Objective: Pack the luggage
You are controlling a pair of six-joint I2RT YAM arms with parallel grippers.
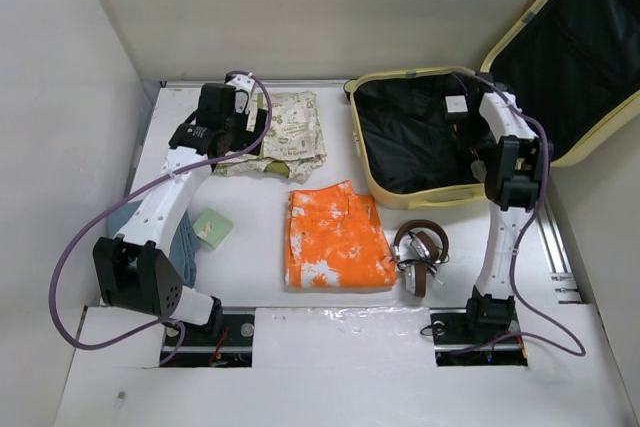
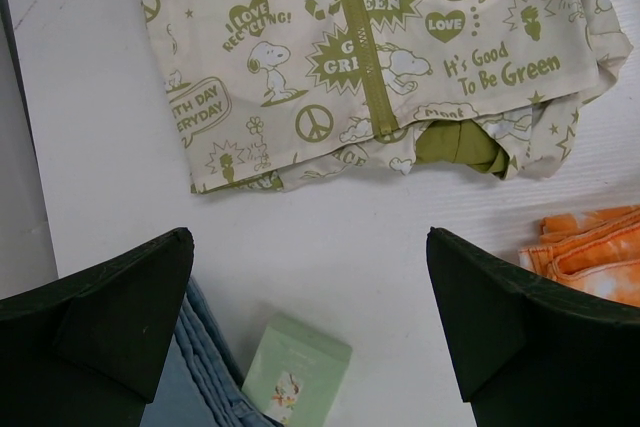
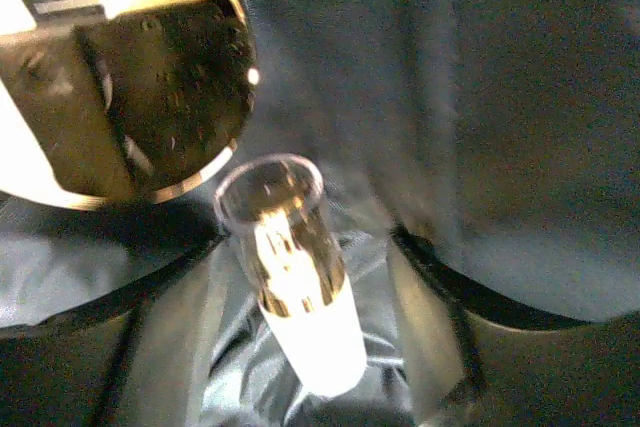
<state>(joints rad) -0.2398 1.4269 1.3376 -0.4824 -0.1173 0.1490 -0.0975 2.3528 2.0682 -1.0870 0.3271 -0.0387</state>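
The luggage (image 1: 570, 47) lies open at the table's far right corner, lid propped back. The right gripper (image 3: 308, 247) hangs inside it, jaws parted on either side of a small bottle (image 3: 295, 292) on the lining, gripping nothing. The left gripper (image 2: 308, 242) gapes wide and empty above the printed garment (image 2: 380, 57). The shell looks stiff, smooth and likely slippery, so the lid's rim seems the best hold.
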